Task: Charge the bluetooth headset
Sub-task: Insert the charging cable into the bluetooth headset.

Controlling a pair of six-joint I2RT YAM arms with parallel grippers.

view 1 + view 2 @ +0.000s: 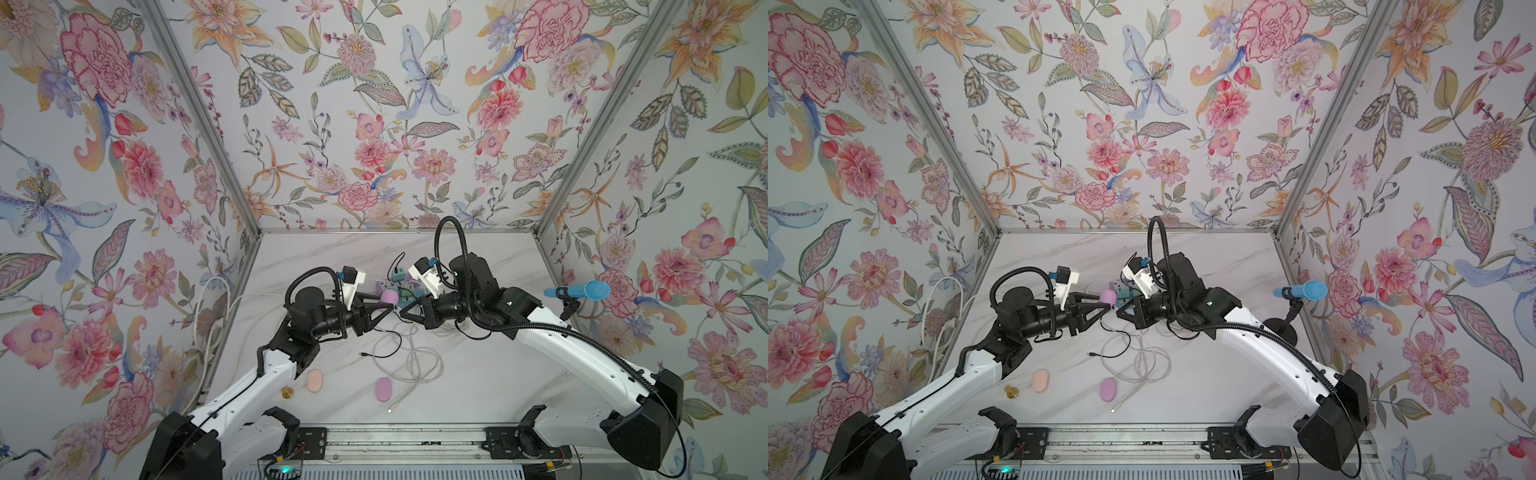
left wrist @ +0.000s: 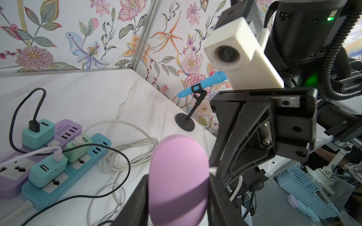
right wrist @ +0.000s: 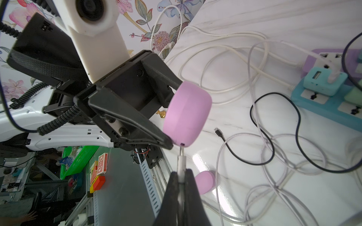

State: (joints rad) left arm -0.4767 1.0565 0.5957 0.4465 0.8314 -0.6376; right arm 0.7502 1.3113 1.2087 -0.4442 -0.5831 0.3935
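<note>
The bluetooth headset [image 1: 390, 297] [image 1: 1108, 296] is a lilac oval case held above the marble table in both top views. My left gripper [image 2: 177, 195] [image 3: 174, 115] is shut on its two flat sides. My right gripper [image 3: 181, 174] [image 1: 405, 312] is shut on the white plug [image 3: 181, 162] of a charging cable. The plug's metal tip points at the small port [image 3: 182, 144] on the case's edge and reaches it. How deep the tip sits cannot be told.
A teal power strip [image 2: 64, 182] and a purple one [image 2: 11, 182] carry several USB chargers behind the grippers. White cables [image 1: 415, 357] and a black cable [image 1: 363, 354] coil below. A second lilac case [image 1: 384, 388], a peach case [image 1: 314, 380], a brass knob [image 1: 287, 392] and a blue microphone [image 1: 582, 291] stand nearby.
</note>
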